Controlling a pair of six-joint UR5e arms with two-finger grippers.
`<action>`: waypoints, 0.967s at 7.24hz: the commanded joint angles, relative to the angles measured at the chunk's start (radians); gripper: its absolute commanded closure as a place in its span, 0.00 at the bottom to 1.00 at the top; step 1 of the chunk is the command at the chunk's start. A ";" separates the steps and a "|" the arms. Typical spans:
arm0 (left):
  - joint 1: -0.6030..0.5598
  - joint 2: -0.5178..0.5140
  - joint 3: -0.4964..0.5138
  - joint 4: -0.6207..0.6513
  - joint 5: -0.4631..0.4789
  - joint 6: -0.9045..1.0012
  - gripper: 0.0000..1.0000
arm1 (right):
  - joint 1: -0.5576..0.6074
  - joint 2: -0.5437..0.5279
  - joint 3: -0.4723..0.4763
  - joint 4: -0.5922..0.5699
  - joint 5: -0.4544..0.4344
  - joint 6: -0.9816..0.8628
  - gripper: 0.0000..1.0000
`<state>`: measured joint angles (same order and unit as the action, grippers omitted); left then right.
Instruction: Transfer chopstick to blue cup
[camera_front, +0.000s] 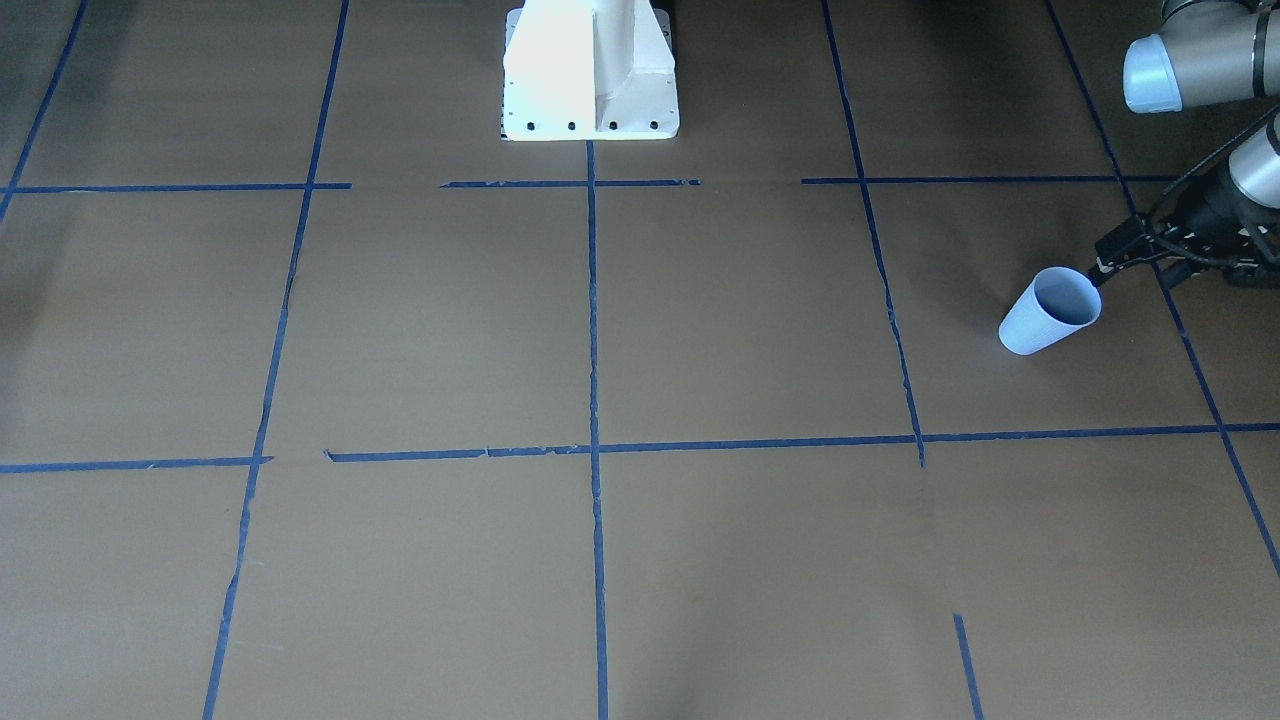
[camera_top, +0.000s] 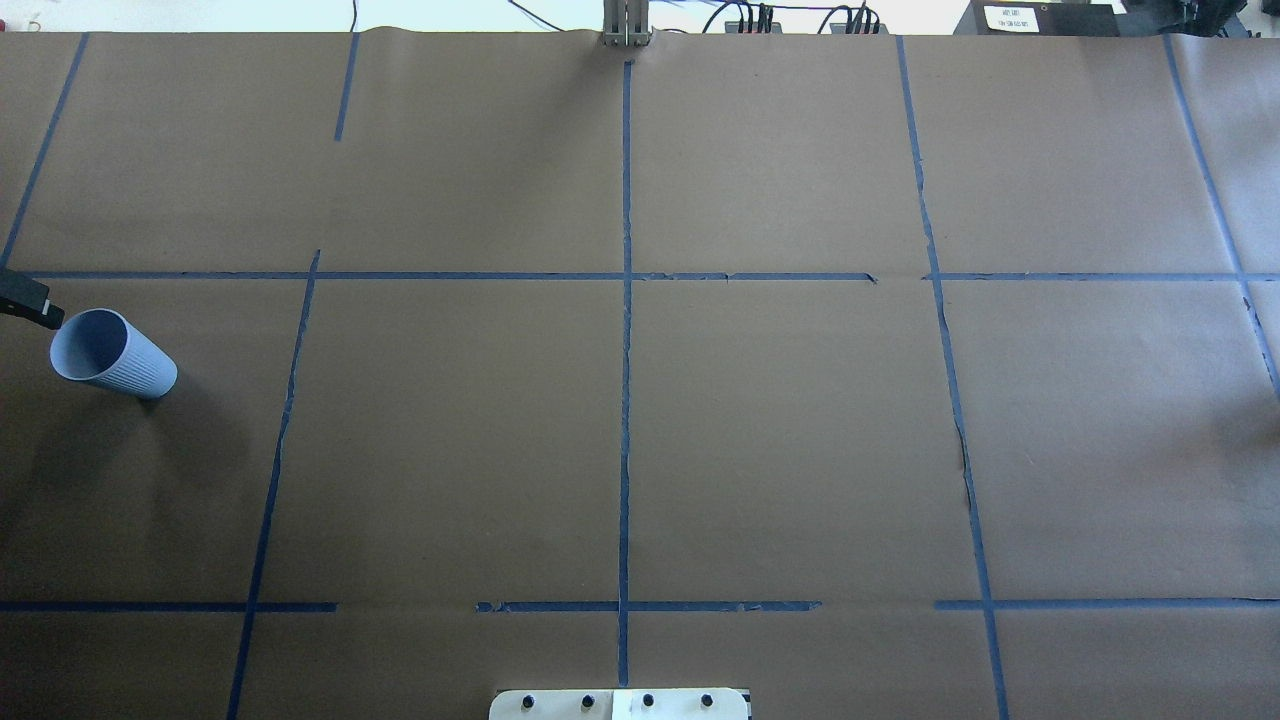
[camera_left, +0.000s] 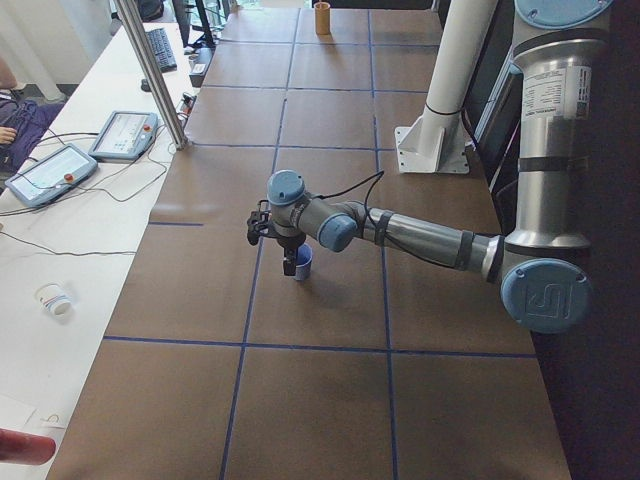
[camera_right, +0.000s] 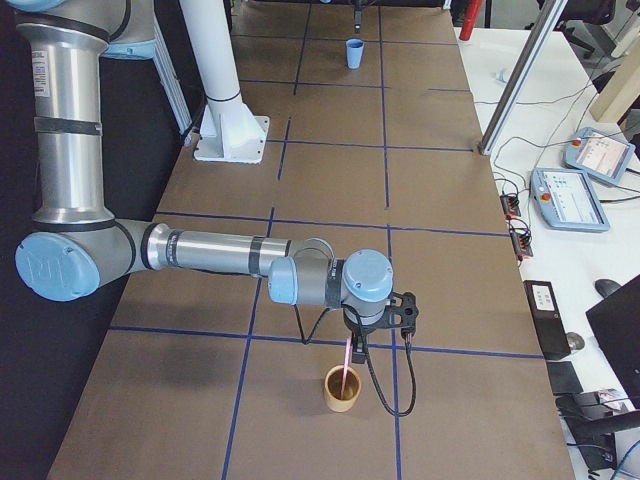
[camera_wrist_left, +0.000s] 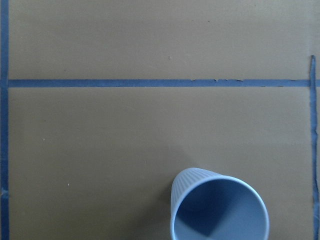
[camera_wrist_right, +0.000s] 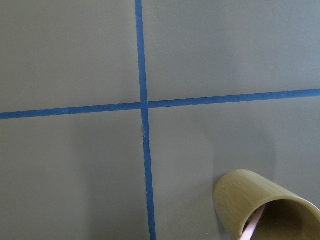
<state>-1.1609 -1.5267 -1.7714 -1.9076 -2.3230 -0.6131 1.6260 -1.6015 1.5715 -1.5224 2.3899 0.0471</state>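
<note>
A: Where is the chopstick to be found?

B: The pink chopstick (camera_right: 346, 362) is seen standing in the tan cup (camera_right: 341, 395), which is set well out from the white pedestal (camera_front: 590, 75), toward the robot's right end of the table. It is leant against the cup's wall, and its lower end is hidden inside.

A: How is it expected to handle?

B: It is judged to be light, thin and stiff. Its surface looks smooth, so some slipping or pivoting between the pads is to be allowed for. A hold is best taken on the upper part, above the rim, and pinched squarely across the shaft. A straight lift is advised, since the cup itself looks light and could be tipped.

A: Is it being gripped?

B: That cannot be told. The right gripper (camera_right: 353, 348) is held directly over the tan cup, and the top of the stick reaches up to it.

A: And the other arm?

B: The left gripper (camera_front: 1112, 258) is placed just beside the rim of the blue cup (camera_front: 1045, 315), well out from the pedestal on the robot's left. Its jaws are parted. The cup is pale blue, ribbed, upright and empty.
</note>
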 joint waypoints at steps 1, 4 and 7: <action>0.030 -0.003 0.047 -0.045 0.004 -0.013 0.00 | 0.000 0.000 -0.001 0.001 0.002 0.000 0.00; 0.072 -0.029 0.095 -0.045 0.005 -0.013 0.00 | 0.000 0.000 -0.001 0.001 0.002 0.000 0.00; 0.078 -0.030 0.098 -0.045 0.005 -0.048 0.49 | 0.000 0.000 0.004 0.001 0.002 0.000 0.00</action>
<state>-1.0848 -1.5560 -1.6751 -1.9527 -2.3178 -0.6340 1.6260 -1.6015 1.5734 -1.5217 2.3915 0.0482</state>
